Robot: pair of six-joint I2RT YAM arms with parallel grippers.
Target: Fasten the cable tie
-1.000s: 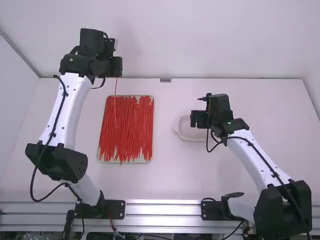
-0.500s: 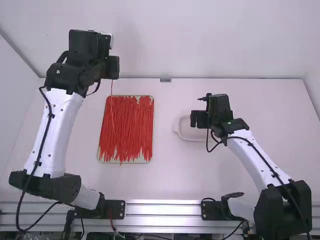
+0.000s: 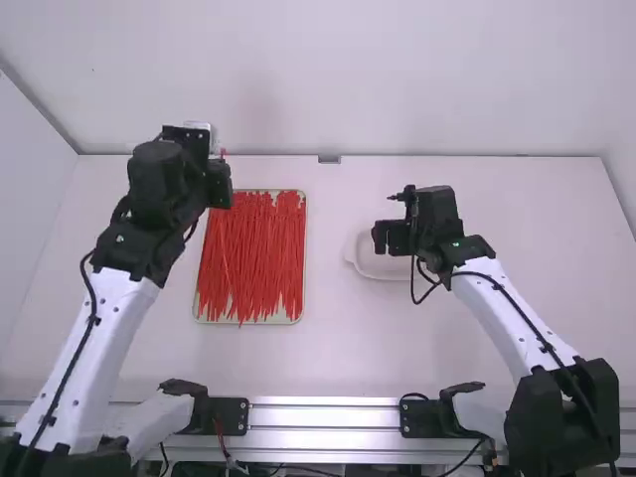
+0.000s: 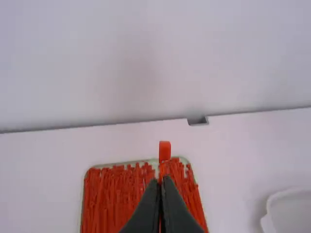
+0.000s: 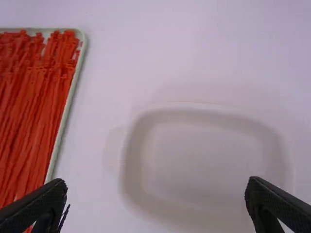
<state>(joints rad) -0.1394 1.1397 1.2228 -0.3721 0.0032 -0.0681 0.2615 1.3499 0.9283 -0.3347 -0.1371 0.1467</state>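
We judge the pick-up done: the left gripper (image 4: 160,183) is pinched shut on one tie (image 4: 164,148), held above the tray's (image 3: 304,258) far edge. Next, the right gripper (image 5: 153,187), spread wide over the dish (image 5: 204,145), must take the tail for threading. The left wrist view shows the tie's head, which the high view barely gives.
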